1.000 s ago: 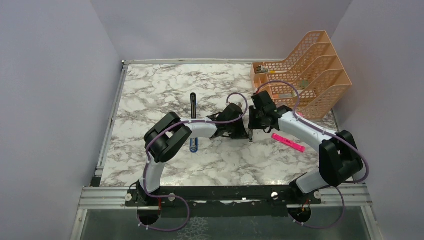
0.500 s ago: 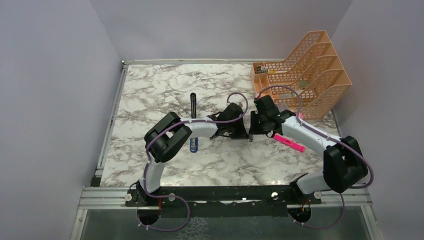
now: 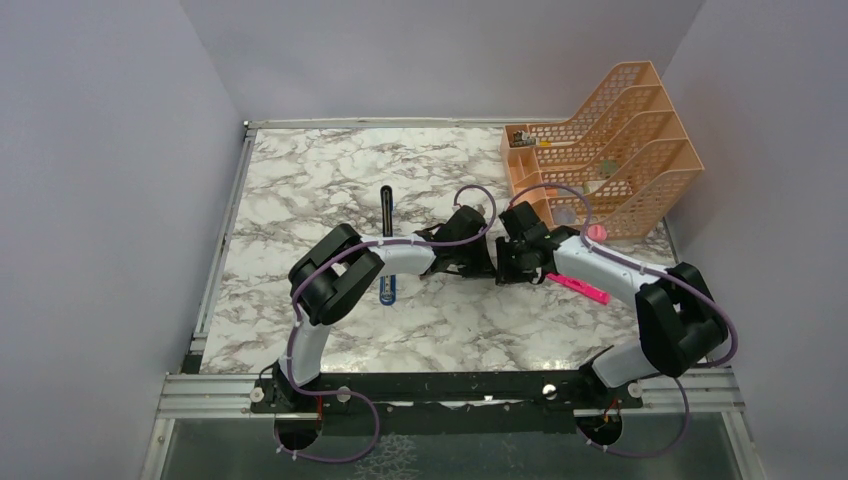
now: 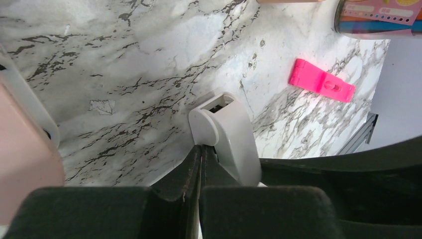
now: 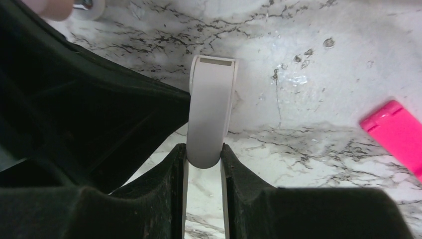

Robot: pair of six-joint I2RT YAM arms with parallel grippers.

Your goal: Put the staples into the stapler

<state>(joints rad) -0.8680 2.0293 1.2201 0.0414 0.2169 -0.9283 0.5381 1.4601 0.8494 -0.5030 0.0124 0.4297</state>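
The stapler (image 3: 386,212) lies open on the marble table, its blue end under my left arm. My left gripper (image 3: 486,264) and right gripper (image 3: 504,267) meet at mid table. In the right wrist view my right gripper (image 5: 204,149) is shut on the rounded end of the grey staple tray (image 5: 211,109). The tray also shows in the left wrist view (image 4: 229,139), right beside my left gripper (image 4: 200,149). The left jaws are pressed together. A blurred pink-and-white box (image 4: 22,149) sits at their left side. No staple strips show.
A bright pink box cutter lies just right of the grippers, partly under my right forearm; it also shows in both wrist views (image 4: 322,81) (image 5: 395,132). An orange mesh file organiser (image 3: 610,150) stands at the back right. A small pink round thing (image 3: 597,232) sits near it.
My right forearm has swung nearer and lower, now covering part of the box cutter; its gripper stays against the left one. The left arm and stapler have not moved.
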